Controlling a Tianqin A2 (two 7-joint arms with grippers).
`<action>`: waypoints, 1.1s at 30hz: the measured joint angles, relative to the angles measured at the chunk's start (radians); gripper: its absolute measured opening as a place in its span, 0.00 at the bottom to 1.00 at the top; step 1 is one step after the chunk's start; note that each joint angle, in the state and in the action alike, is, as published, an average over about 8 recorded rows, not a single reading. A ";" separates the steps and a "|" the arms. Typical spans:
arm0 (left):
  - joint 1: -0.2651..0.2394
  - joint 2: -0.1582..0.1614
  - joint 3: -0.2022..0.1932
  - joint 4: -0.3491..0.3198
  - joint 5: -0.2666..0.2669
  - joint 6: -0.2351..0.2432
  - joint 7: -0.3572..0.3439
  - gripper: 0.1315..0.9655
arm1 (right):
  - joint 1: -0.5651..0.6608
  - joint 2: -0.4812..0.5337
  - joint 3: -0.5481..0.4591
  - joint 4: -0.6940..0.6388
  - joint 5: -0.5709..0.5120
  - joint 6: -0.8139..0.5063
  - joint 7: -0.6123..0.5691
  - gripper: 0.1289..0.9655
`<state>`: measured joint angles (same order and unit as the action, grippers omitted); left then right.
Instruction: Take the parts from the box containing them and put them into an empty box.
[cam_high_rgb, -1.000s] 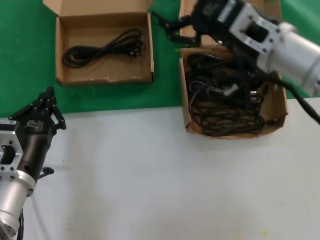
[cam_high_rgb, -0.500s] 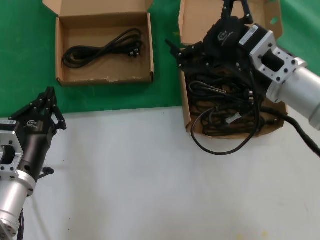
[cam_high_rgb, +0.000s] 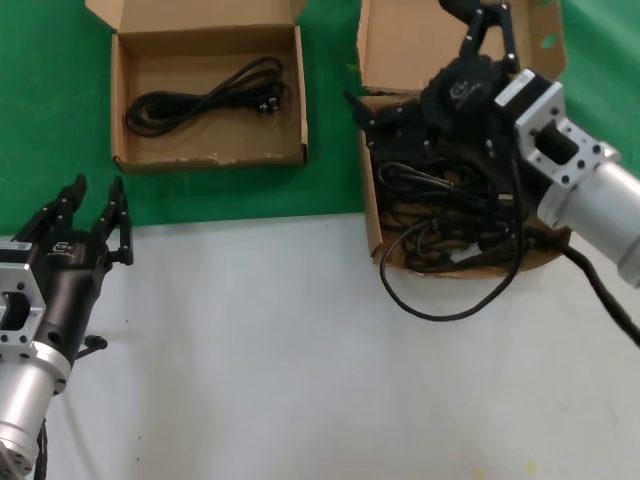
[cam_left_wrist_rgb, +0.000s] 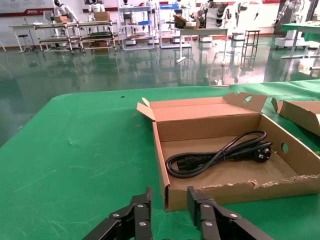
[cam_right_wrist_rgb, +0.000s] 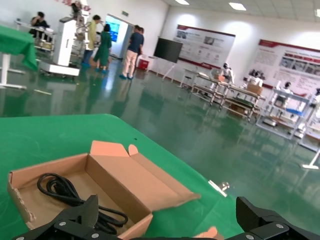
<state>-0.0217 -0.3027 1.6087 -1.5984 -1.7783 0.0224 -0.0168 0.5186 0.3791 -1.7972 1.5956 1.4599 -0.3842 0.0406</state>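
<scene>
Worktop (cam_high_rgb: 300, 360): white near the robot, green cloth behind it, bare white stretch in front of both boxes.
Room: glossy green floor, shelving and people far behind the small box (cam_left_wrist_rgb: 225, 150).
Small box: on the green cloth, one coiled cord (cam_high_rgb: 205, 95) lying inside.
Large box (cam_high_rgb: 372, 215): right of the small box, piled with cords (cam_high_rgb: 450, 215); the right arm's own cable hangs in a loop over its front rim.
Right end effector (cam_high_rgb: 400, 120): fingers spread wide, high over the large box's pile.
Left end effector (cam_high_rgb: 92, 205): fingers apart, empty, short of the small box's front rim.
</scene>
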 joint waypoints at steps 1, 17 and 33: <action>0.000 0.000 0.000 0.000 0.000 0.000 0.000 0.14 | -0.007 -0.001 0.003 0.000 0.005 0.005 -0.001 1.00; 0.006 0.001 -0.002 0.000 -0.005 -0.006 0.004 0.48 | -0.132 -0.020 0.050 0.001 0.086 0.098 -0.010 1.00; 0.011 0.001 -0.004 -0.001 -0.011 -0.011 0.008 0.84 | -0.257 -0.039 0.097 0.002 0.168 0.190 -0.020 1.00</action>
<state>-0.0110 -0.3014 1.6044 -1.5992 -1.7890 0.0113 -0.0086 0.2619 0.3400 -1.6997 1.5978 1.6281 -0.1942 0.0206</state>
